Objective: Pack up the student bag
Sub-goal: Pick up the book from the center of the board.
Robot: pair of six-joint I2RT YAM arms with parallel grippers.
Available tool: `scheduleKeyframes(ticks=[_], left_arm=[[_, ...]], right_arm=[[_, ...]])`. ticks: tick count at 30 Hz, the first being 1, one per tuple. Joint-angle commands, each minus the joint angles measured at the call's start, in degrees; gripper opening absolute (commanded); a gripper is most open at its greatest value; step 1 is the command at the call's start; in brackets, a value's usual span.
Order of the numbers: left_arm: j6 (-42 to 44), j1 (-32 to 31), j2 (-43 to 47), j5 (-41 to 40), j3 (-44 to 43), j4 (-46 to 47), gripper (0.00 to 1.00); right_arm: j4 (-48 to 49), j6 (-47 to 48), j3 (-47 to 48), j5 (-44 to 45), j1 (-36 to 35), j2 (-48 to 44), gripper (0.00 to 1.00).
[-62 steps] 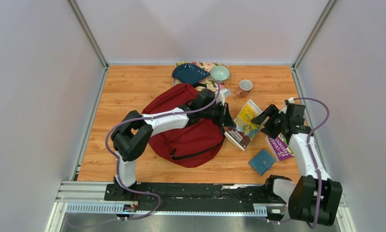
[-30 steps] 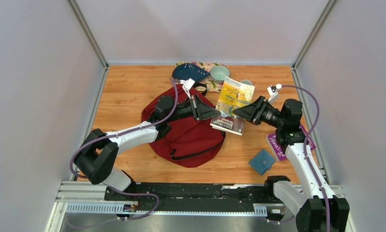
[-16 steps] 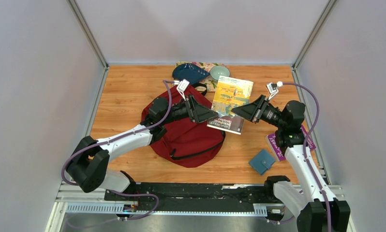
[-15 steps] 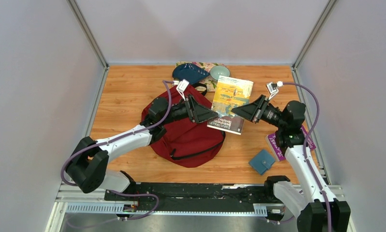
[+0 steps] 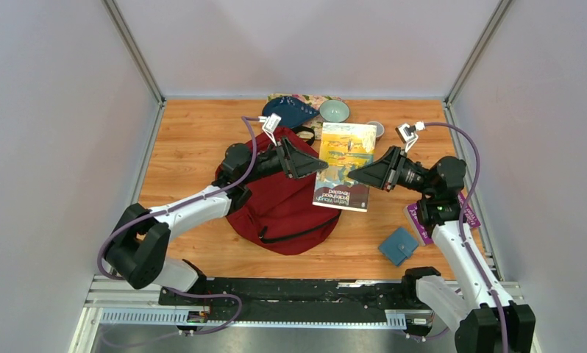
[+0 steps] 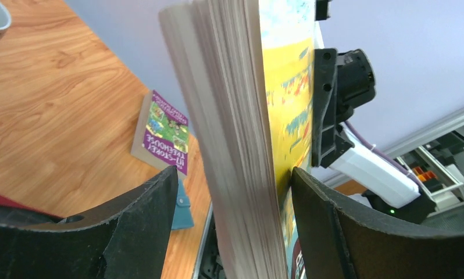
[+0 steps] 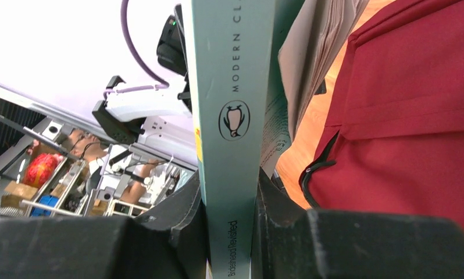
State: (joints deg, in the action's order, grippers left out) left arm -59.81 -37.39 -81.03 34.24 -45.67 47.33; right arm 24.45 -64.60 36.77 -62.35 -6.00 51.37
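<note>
**As the left fingers let go, the paperback passes to the right arm**

Where the left fingers were pressed shut on the yellow paperback a second ago, they now stand spread on either side of its page edge. The left wrist view shows a clear gap between the near finger and the pages. The right fingers, which were wider a second ago, now pinch the book at its pale green spine. The right wrist view shows them pressed against both sides of it. The book has also turned since then. In the top view it now sits nearly square to the camera, title end toward the arms, held up off the tabletop.

I take this as a handover just finished. The right arm alone carries the book, and the left arm stays beside it, ready to close on it again. Packing has barely begun: a purple book and a blue wallet lie on the wood beside the right arm.

The student bag lies flat on the tabletop, left of centre. It is below the left fingers and to the left of the right ones. The paperback's lower corner hangs over the bag's right edge. The right wrist view shows red fabric and a black zip pull just beyond the book. Whether the main compartment is unzipped, I cannot tell.
</note>
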Motion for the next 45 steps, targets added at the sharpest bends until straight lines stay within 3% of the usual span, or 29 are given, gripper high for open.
scheduleKeyframes(ticks=[1,15,19,20,21,22,23,24,26,28,32,33,34,39,45], left_arm=[[-3.4,0.4,-1.1,4.2,-4.0,7.9,0.78],[-17.2,0.9,-7.4,11.5,-5.7,25.9,0.79],[-21.0,0.9,-9.8,13.8,-7.1,32.6,0.79],[-21.7,0.9,-10.1,14.3,-7.8,33.3,0.76],[-22.4,0.9,-10.3,15.1,-8.1,33.8,0.66],[-22.5,1.0,-10.5,15.6,-8.3,33.8,0.52],[-22.4,0.9,-10.3,15.8,-8.1,33.6,0.44],[-21.8,1.0,-10.1,15.9,-7.8,33.3,0.21],[-20.5,1.2,-9.0,15.6,-6.2,30.7,0.01],[-17.4,1.4,-6.7,13.7,-4.3,26.4,0.0],[-8.4,2.6,0.3,7.2,2.4,14.3,0.0],[-3.3,2.7,2.1,3.2,3.2,11.0,0.0],[-0.6,2.7,5.6,0.9,4.7,4.8,0.0],[8.3,2.7,15.0,-15.8,10.2,-2.2,0.0],[5.1,2.6,22.3,-33.0,20.9,8.2,0.0]], right_arm=[[6.4,-0.5,2.8,-3.6,-1.6,0.3,0.0],[3.2,7.2,7.6,-11.5,-5.2,3.6,0.0],[-13.3,21.0,13.0,-12.6,-6.8,5.3,0.0],[-16.9,23.7,14.0,-12.6,-7.0,5.7,0.0],[-19.9,25.9,15.1,-12.4,-6.8,6.4,0.0],[-24.1,29.8,16.7,-12.4,-6.9,7.7,0.0],[-27.3,31.2,17.4,-12.2,-6.9,8.4,0.0],[-29.2,32.6,18.1,-11.3,-6.8,9.3,0.0],[-34.4,35.1,19.9,-9.1,-6.8,12.0,0.0],[-37.1,35.1,20.3,-3.2,-6.5,13.8,0.01],[-42.5,34.6,20.0,12.4,-6.4,13.2,0.42],[-42.7,33.8,18.6,17.6,-6.4,12.5,0.59],[-42.9,33.1,17.8,20.0,-6.4,10.9,0.64],[-40.5,27.9,10.9,28.0,-6.3,5.8,0.71],[-27.1,15.7,-1.5,26.5,-9.7,1.6,0.71]])
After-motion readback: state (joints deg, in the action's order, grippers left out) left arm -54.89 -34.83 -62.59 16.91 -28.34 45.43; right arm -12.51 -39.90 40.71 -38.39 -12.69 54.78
